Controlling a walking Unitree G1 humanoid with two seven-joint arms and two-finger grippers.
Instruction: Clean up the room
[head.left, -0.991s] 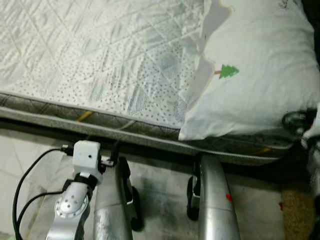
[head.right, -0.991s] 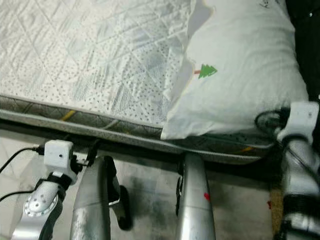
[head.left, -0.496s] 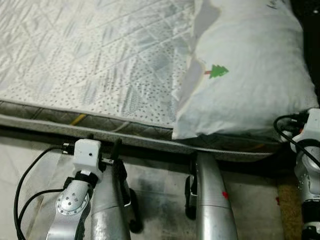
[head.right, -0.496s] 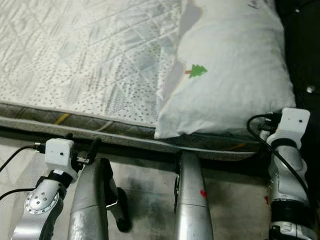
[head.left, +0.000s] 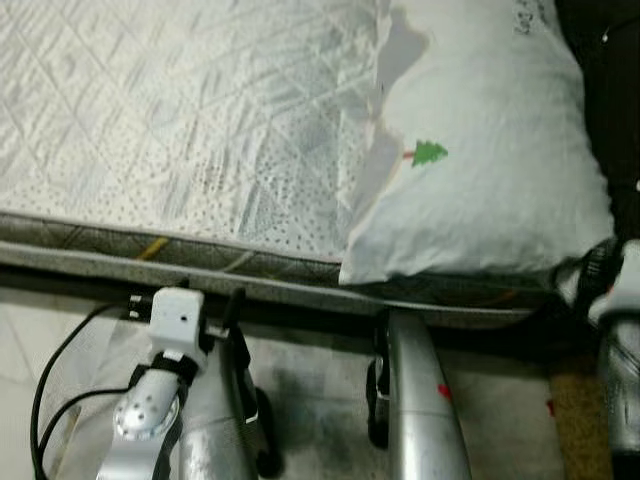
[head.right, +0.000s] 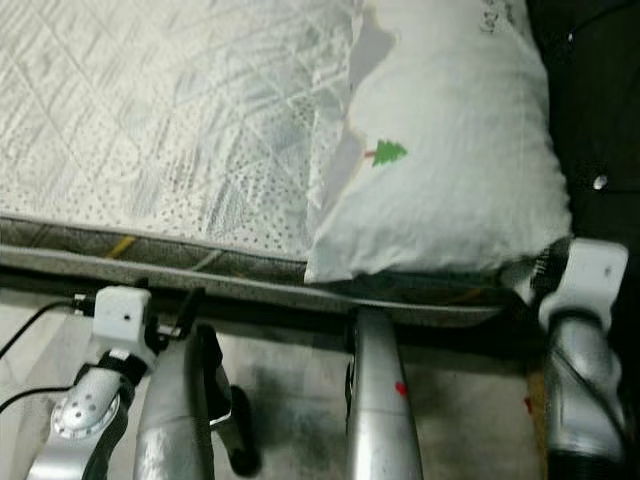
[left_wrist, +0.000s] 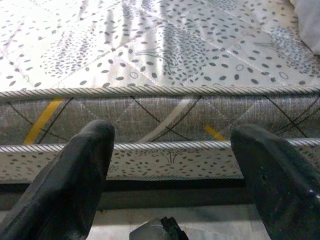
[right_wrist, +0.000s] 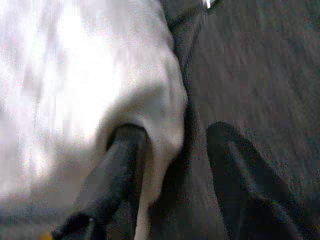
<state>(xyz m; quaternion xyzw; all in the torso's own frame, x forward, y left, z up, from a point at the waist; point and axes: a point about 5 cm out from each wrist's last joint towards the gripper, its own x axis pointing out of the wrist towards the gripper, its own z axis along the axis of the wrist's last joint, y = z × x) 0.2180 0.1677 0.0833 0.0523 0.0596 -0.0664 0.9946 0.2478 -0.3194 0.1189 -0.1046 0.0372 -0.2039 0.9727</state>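
Pillow (head.left: 480, 160) on mattress (head.left: 180, 120); right gripper (right_wrist: 172, 145) apparently open at its corner.

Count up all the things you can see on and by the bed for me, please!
Pillow: 1
Mattress: 1
Green tree picture on the pillow: 1
Robot grippers: 2, the left gripper open facing the mattress edge, the right gripper open at the pillow's corner
Total: 5

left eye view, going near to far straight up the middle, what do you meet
floor between the robot's silver legs → grey mattress edge → patterned mattress top, with the white pillow lying on it at the right
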